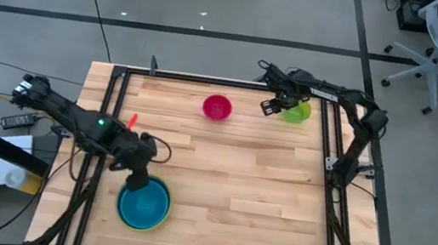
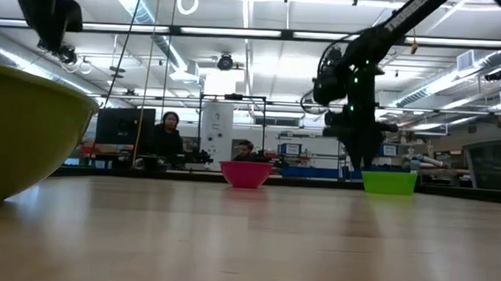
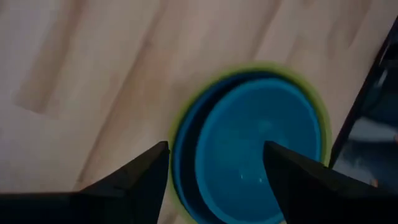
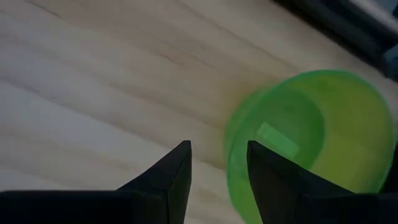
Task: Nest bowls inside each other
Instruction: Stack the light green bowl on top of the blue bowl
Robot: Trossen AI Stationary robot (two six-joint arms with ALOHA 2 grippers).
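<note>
Near the table's front-left corner, left gripper (image 1: 138, 181) hangs over the nested stack, fingers spread, holding nothing. Stack: yellow-green bowl (image 1: 161, 220) outermost, blue bowl (image 3: 186, 155) inside it, light blue bowl (image 1: 143, 202) innermost. Right gripper (image 1: 271, 106) sits at the far right, just beside the lime green bowl (image 1: 298, 112), fingers apart, nothing between them. Magenta bowl (image 1: 217, 107) stands alone on the wooden table (image 1: 262, 180), far middle, well apart from the stack.
</note>
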